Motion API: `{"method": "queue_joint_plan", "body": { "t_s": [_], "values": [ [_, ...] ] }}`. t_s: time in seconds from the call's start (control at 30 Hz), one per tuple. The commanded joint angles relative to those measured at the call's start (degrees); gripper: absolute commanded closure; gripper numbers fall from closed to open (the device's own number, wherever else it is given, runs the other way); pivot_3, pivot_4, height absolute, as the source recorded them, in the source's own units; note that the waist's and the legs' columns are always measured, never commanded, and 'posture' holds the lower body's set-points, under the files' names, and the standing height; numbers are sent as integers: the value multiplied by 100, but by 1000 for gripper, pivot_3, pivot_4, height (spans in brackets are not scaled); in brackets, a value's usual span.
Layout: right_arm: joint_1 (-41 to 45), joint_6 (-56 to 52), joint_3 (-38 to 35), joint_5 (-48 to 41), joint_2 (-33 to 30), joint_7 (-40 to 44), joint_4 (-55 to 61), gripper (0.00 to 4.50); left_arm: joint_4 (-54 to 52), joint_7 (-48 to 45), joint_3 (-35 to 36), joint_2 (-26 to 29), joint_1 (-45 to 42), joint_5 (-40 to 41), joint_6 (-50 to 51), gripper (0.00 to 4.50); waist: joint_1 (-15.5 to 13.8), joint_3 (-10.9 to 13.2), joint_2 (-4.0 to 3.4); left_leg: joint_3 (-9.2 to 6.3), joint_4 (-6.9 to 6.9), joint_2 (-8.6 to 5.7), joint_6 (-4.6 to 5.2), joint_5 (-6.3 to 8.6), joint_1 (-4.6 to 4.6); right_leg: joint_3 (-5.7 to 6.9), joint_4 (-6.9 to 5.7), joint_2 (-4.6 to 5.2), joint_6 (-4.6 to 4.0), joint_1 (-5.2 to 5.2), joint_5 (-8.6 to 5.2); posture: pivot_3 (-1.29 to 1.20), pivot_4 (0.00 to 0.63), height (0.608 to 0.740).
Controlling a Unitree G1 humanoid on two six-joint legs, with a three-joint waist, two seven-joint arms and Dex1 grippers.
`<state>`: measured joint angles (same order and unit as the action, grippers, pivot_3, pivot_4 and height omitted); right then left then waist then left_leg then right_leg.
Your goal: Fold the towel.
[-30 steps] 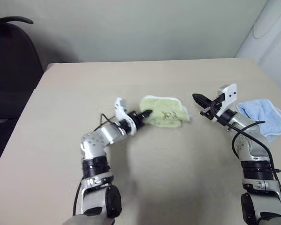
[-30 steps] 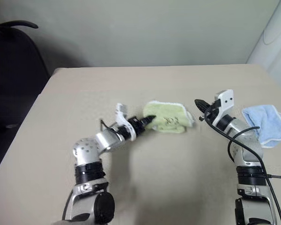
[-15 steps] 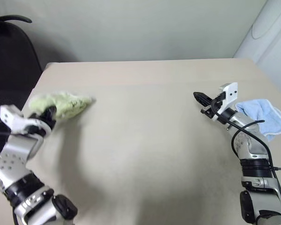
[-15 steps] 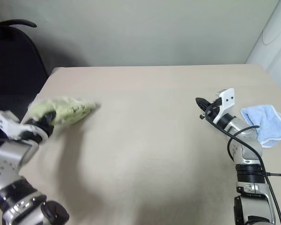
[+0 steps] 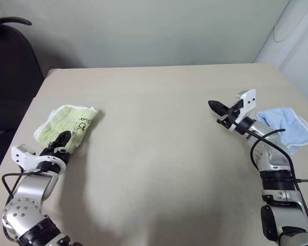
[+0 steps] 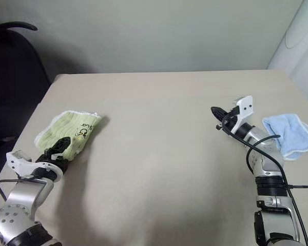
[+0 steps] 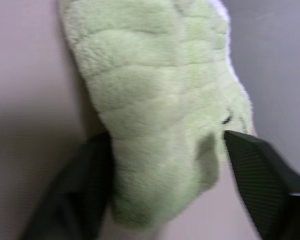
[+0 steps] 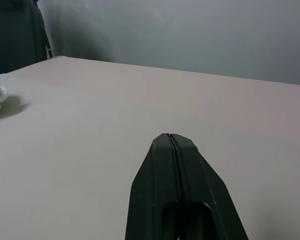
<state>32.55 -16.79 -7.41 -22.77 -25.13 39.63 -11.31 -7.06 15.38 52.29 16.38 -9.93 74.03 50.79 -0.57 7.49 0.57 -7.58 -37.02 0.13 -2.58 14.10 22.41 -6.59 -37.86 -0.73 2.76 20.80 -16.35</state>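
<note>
Near end of the towel [image 5: 66, 124] covered by the left gripper [image 5: 60, 141]; embroidered mark [image 6: 82, 132] beyond the gripper too small to read; towel's far end cropped in the left wrist view.

The towel [image 5: 66, 123] bears a small dark embroidered mark near its 3 o'clock corner, too small to read.

I count one green towel [image 5: 66, 124] and one blue cloth [image 5: 283, 127] on one tabletop [image 5: 159, 154], one dark chair [image 5: 13, 66] beside it, and my two pincers, left pincer [image 5: 60, 143] and right pincer [image 5: 214, 106].
</note>
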Motion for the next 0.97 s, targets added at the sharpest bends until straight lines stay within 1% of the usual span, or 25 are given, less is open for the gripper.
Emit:
{"method": "queue_joint_plan", "body": {
  "t_s": [0.03,0.1,0.2,0.27,0.33,0.43,0.5,0.57,0.67,0.73,0.83,0.9,0.97],
  "values": [
    [129,108,-26,4,-24,95,59,4500,-247,121,61,221,489,13,-114,37,32,1,-2,2,1,0,0,0,-3,1,0,0,0,0,0,0,150,740],
    [139,95,-19,-1,-25,118,61,4500,-418,-13,60,348,846,-116,-252,37,57,1,-2,6,3,0,-1,0,-5,0,-1,-1,-2,1,1,0,150,740],
    [102,59,-53,-40,-85,192,89,4500,-733,-464,252,568,1465,-384,-643,37,93,2,-3,8,5,2,-2,0,-9,-1,-2,-4,-4,3,1,0,150,740],
    [3,-74,-127,-131,-204,278,179,4500,-1075,-1114,197,947,1993,-900,-958,37,93,2,-1,6,7,4,-3,0,-8,-6,-3,-5,-7,4,0,0,150,740],
    [-82,-210,-180,-223,-302,363,280,4500,-1348,-1665,117,1255,2359,-1281,-1217,37,73,8,21,0,7,5,-5,4,-7,-10,-3,-9,-18,4,-6,0,150,740],
    [-230,-394,-225,-363,-538,659,415,4500,-2016,-2443,-364,1843,2618,-1732,-1396,37,-67,8,22,-30,4,-1,-6,6,-2,1,-1,-12,-35,2,-17,0,150,740],
    [-279,-416,-199,-368,-632,807,411,4500,-2293,-2722,-889,2102,2442,-1924,-1412,37,-129,9,18,-60,1,-13,-7,7,-3,4,-2,-16,-47,3,-24,0,150,740],
    [-331,-315,-176,-278,-673,850,308,4500,-2562,-2850,-1662,2166,2015,-2045,-1391,37,-157,7,10,-73,0,-20,-10,6,-5,4,-6,-13,-50,-6,-24,0,150,740],
    [-470,-296,-231,-267,-637,752,372,4500,-2728,-2966,-2804,2170,1407,-2478,-1344,37,-147,6,14,-76,2,-16,-30,5,-3,13,-15,-14,-54,-23,-20,0,150,740],
    [-554,-324,-234,-272,-592,648,507,4500,-2654,-3052,-3187,2146,1184,-2682,-1367,37,-114,7,13,-75,5,-7,-41,11,0,18,-13,-21,-58,-19,-18,0,150,740],
    [-814,-303,-342,-308,-555,501,738,4500,-2172,-3231,-4276,1938,438,-3335,-1495,37,-86,9,8,-72,14,-4,-49,5,19,20,-15,-23,-60,4,-17,0,150,740],
    [-975,-287,-392,-314,-518,405,910,4500,-1868,-3408,-4630,1875,175,-3712,-1629,37,-73,9,9,-75,9,2,-48,4,15,22,-15,-24,-60,-1,-17,0,150,740],
    [-1099,-320,-455,-353,-477,300,1101,4500,-1630,-3551,-4687,1787,29,-3819,-1693,37,-64,9,9,-74,10,2,-43,7,15,21,-14,-24,-59,-1,-16,0,150,740]
  ]
}}
